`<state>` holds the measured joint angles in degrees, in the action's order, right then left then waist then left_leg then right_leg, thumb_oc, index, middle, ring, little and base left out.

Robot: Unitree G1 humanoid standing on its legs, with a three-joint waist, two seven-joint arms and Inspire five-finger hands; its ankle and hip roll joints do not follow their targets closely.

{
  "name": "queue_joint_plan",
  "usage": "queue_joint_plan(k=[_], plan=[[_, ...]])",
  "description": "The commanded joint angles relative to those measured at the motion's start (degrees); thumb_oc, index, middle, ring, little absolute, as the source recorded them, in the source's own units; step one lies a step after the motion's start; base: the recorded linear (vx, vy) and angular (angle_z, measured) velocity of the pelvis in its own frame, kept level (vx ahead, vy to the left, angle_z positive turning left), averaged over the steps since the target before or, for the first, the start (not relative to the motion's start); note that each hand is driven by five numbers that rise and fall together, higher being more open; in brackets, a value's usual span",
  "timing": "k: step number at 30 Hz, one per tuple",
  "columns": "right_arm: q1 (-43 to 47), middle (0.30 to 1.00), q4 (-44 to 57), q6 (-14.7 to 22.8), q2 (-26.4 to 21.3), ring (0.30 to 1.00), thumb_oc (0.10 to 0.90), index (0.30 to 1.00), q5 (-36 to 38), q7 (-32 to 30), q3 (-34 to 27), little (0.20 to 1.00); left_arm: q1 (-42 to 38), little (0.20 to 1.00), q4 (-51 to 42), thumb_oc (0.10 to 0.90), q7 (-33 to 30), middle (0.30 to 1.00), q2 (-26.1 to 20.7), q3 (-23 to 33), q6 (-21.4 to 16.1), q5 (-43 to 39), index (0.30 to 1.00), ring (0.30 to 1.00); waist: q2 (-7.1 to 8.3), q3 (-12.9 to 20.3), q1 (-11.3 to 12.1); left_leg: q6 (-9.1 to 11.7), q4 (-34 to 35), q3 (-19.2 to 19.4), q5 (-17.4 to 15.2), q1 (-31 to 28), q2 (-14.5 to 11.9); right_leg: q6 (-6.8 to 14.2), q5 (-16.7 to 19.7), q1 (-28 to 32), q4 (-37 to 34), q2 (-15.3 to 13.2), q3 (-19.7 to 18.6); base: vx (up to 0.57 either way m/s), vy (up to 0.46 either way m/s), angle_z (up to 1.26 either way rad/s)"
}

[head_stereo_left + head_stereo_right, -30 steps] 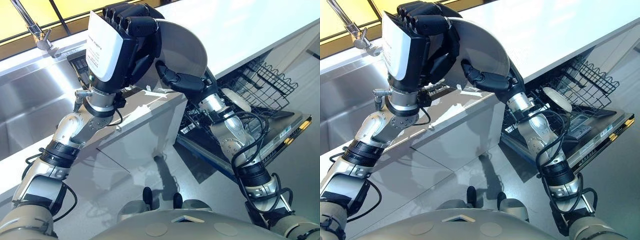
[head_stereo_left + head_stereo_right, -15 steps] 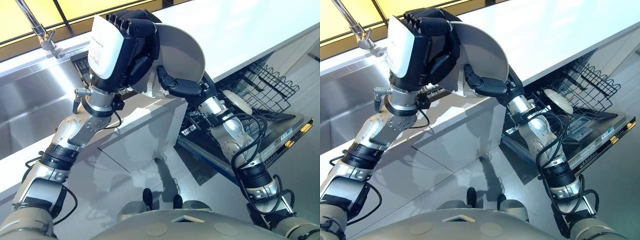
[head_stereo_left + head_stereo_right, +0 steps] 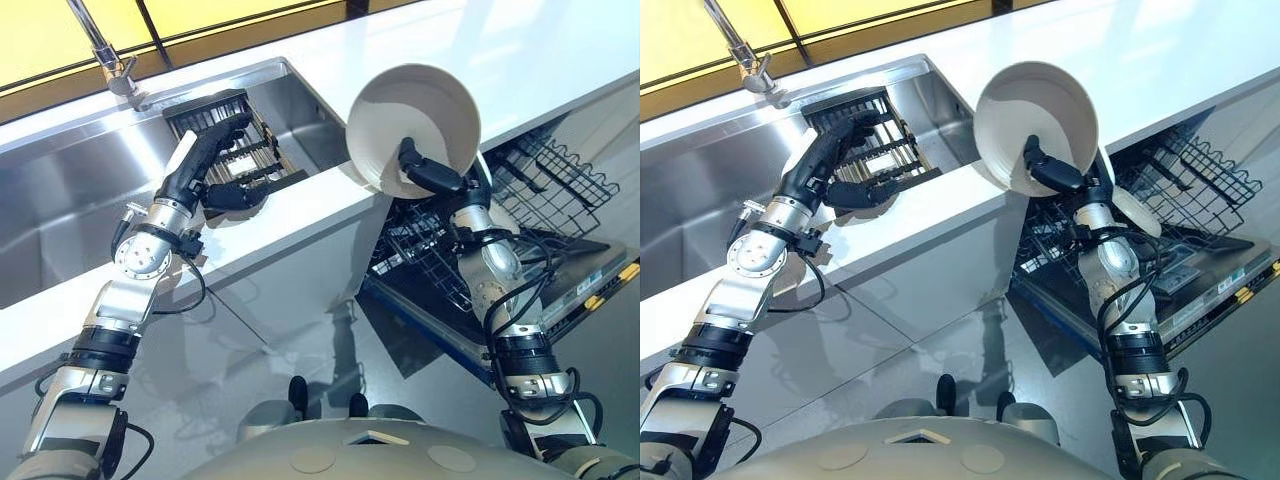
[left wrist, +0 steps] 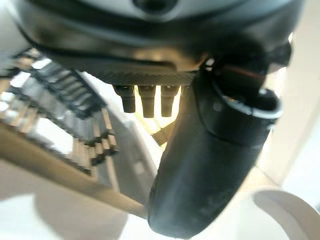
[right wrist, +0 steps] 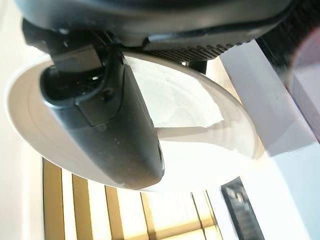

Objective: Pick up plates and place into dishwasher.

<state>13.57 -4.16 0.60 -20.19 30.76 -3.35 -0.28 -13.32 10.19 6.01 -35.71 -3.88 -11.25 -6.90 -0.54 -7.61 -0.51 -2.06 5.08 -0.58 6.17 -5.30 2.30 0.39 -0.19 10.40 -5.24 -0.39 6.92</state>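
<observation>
Left eye view: your left robot hand (image 3: pixel 205 170) has let go of the plate (image 3: pixel 413 127) and pulled back to the tabletop (image 3: pixel 300 205) edge by the sink (image 3: pixel 70 190), fingers extended and loosely spread, thumb apart, holding nothing; half a second ago it was cupped against the plate together with the other hand. The plate now rides on your right robot hand (image 3: pixel 432 178) alone, face up above the countertop between sink and dishwasher, with the thumb lying across its face. Right eye view: the same transfer reads clearly, the left robot hand near the dark drying rack (image 3: pixel 865 140) in the sink and well apart from the plate; a second plate (image 3: pixel 1135 212) already stands in the dishwasher rack (image 3: pixel 1180 180) just below the right robot hand. Left wrist view: the thumb (image 4: pixel 210 160) stands away from the short row of straight fingers, nothing between them, the drying rack beyond. Right wrist view: the thumb (image 5: pixel 107 120) presses on the plate's inner face, pinching it against the fingers behind. You may judge the handover complete; what remains is lowering the plate into a free rack slot beside the one already there.
</observation>
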Motion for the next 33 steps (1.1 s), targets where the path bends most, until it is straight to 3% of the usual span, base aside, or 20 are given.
queue_joint_plan(k=[1, 5, 16, 24, 33], plan=[[3.04, 0.3, 2.28, 14.45, -4.77, 0.3, 0.1, 0.3, -7.43, -6.53, -6.16, 0.2, -2.42, 0.9, 2.32, 0.8, -0.68, 0.9, -1.75, 6.99, -3.42, -4.89, 0.9, 0.9, -0.81, 6.36, 0.37, -0.19, -0.46, 1.72, -8.19, -4.42, 0.49, 1.04, -3.94, -2.18, 3.33, 1.58, 1.71, 0.07, 0.016, 0.05], [0.46, 0.3, -1.81, 18.05, -8.94, 0.3, 0.1, 0.3, -14.91, -13.35, -10.01, 0.2, -0.31, 0.9, 4.36, 0.8, -0.79, 0.9, -2.05, 10.45, -4.57, -5.33, 0.9, 0.9, -1.25, 5.8, -0.1, -0.32, -1.23, 1.4, -8.65, -5.02, 0.8, 0.79, -4.81, -2.19, 5.1, 1.54, 0.84, 0.1, 0.036, 0.04], [-6.54, 0.3, -13.26, 16.96, -16.21, 0.3, 0.1, 0.3, -24.38, -21.78, -17.37, 0.2, 3.28, 0.9, 6.36, 0.8, -8.13, 0.9, -2.43, 16.9, -3.86, -3.99, 0.9, 0.9, -2.58, 4.19, -2.27, -0.37, -0.63, 0.82, -8.49, -6.13, 1.01, 0.68, -6.25, -3.28, 8.81, 1.28, -0.15, 0.08, 0.045, 0.02], [-7.85, 0.3, -18.63, 16.56, -17.25, 0.3, 0.1, 0.3, -29.97, -17.53, -16.78, 0.2, 3.75, 0.9, 5.46, 0.8, -10.05, 0.9, -1.45, 17.78, -4.03, -4.77, 0.9, 0.9, -3.53, 2.62, -2.58, -0.33, -0.88, 0.04, -8.12, -5.51, 1.41, 0.46, -6.4, -3.97, 9.71, 0.73, -0.36, 0.04, 0.048, -0.02], [-5.19, 0.3, -21.88, 16.99, -20.89, 0.3, 0.1, 0.3, -33.93, -14.95, -12.85, 0.2, 4.41, 0.9, 3.43, 0.8, -9.88, 0.9, -0.68, 16.08, -3.81, -4.65, 0.9, 0.9, -3.73, 0.86, -0.9, -0.35, -1.21, -1.51, -6.92, -4.68, 1.7, 0.35, -5.84, -3.98, 10.36, -0.04, 0.76, 0.03, 0.033, 0.04]])
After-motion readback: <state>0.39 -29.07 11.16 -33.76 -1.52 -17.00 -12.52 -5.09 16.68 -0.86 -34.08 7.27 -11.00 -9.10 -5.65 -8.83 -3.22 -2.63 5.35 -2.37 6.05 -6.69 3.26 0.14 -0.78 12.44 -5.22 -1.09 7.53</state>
